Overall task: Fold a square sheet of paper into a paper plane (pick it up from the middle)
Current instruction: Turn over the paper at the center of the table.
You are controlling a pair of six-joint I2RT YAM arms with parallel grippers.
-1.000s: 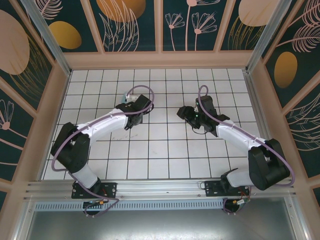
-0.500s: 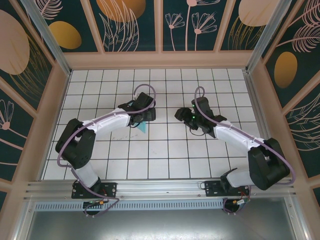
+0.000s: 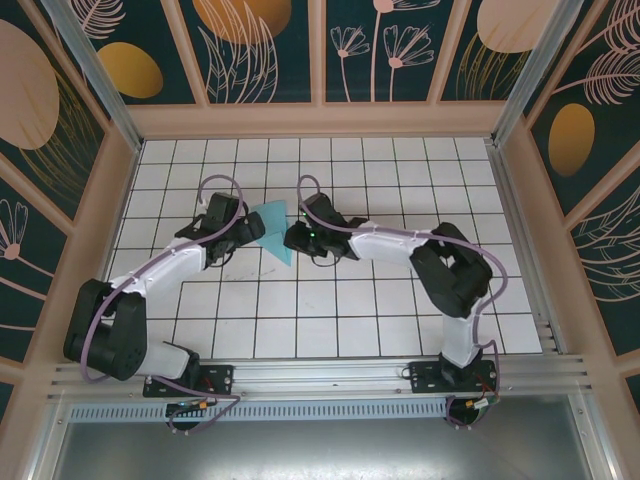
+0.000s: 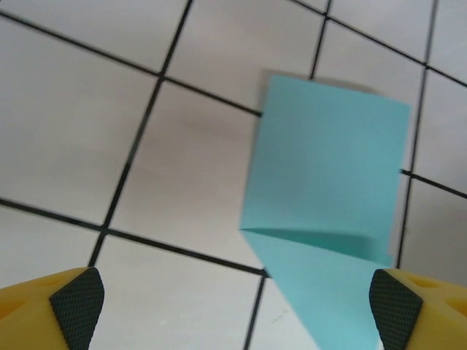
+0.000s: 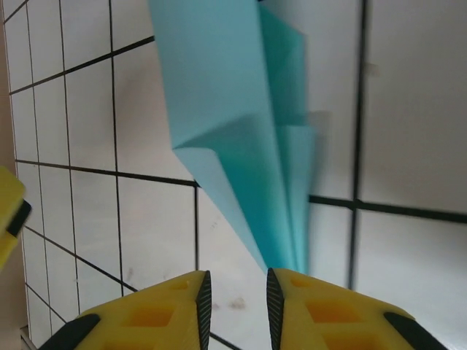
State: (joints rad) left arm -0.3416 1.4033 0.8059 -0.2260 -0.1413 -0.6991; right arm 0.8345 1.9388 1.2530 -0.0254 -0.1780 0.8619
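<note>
The light-blue paper plane [image 3: 272,228] lies on the white grid table as a folded pointed dart, its point toward the near side. In the left wrist view the paper plane [image 4: 328,175] rests flat ahead of my left gripper [image 4: 233,313], which stands wide open; one pad [image 4: 394,310] is at the paper's edge. My left gripper [image 3: 248,232] sits just left of the plane. My right gripper [image 3: 293,238] is just right of it. In the right wrist view the paper plane [image 5: 241,124] tapers down to my right gripper [image 5: 238,302], whose jaws are narrowly apart with bare table between them.
The white tiled table [image 3: 340,300] is walled by wooden rails [image 3: 320,120] at the back and sides. A yellow finger of the left gripper [image 5: 11,211] shows at the left edge of the right wrist view. Both arms meet close together at mid-table.
My left gripper opened, let go of the paper and drew back left. My right arm swung left across the table to the plane, its jaws narrowing.
</note>
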